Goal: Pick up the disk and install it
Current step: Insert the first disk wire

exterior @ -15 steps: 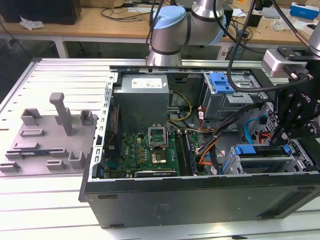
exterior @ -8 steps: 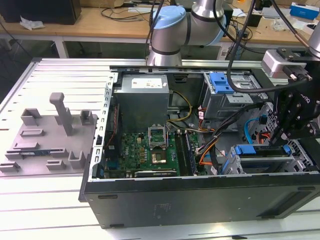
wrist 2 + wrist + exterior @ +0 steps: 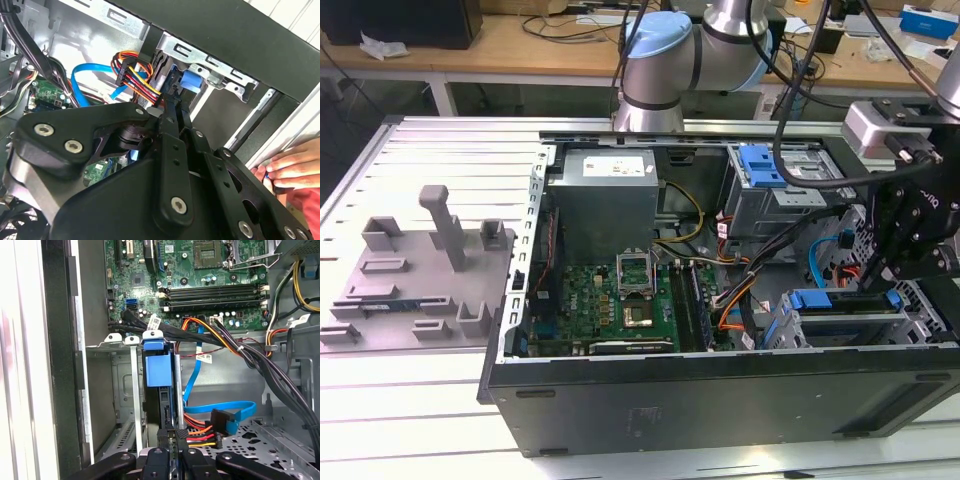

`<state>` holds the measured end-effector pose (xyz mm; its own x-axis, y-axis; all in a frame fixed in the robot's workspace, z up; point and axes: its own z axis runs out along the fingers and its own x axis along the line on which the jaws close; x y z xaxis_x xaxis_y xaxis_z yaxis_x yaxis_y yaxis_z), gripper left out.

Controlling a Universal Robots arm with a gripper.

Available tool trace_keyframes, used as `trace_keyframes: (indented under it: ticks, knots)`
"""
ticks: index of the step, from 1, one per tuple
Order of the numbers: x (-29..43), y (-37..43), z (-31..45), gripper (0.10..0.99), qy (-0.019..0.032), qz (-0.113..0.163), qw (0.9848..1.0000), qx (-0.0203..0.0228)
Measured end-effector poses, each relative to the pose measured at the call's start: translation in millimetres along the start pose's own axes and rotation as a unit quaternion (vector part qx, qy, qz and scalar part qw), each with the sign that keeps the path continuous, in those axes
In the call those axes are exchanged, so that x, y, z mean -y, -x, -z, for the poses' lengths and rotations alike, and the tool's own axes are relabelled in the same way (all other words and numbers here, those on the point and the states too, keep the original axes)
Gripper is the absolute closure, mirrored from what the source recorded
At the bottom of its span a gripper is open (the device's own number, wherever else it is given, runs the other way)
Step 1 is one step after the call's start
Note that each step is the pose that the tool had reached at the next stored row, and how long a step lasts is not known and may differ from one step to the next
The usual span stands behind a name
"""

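Blue plastic framed the disk (image 3: 167,390), which we saw standing on edge in the drive cage (image 3: 117,390) at the near corner of the open computer case (image 3: 720,400), its carrier tab (image 3: 157,370) uppermost at the cage mouth. In the exterior view the same disk (image 3: 840,300) showed as a blue-ended strip lying along the top of the cage, on the exterior view's right side of the case. We found the gripper (image 3: 172,452) pinched on the disk's edge, its black fingers (image 3: 192,462) pressed against either side of the thin body in the first wrist view. In the second wrist view the gripper (image 3: 175,117) reached toward the cage, where the blue tab sat just beyond the fingertips. A bundle of red, yellow and orange power wires (image 3: 200,432) and a flat blue data cable (image 3: 220,407) lay just beside the disk, near its connector end. We saw the green motherboard (image 3: 610,300) on the case floor, well apart from the cage, with the grey power supply (image 3: 605,200) beyond it. A person's hand (image 3: 292,167) rested against the outer edge of the case in the second wrist view. On the exterior view's left, a grey fixture tray (image 3: 420,270) lay on the ribbed metal table (image 3: 430,150).
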<state>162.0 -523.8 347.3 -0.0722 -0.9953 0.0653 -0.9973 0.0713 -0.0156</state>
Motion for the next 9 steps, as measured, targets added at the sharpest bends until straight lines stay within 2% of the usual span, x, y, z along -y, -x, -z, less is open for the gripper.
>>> trace_keyframes:
  ticks: [9]
  knots:
    - [0.0, 0.0, -1.9, 0.922, 0.0, 0.0, 1.0, 0.0]
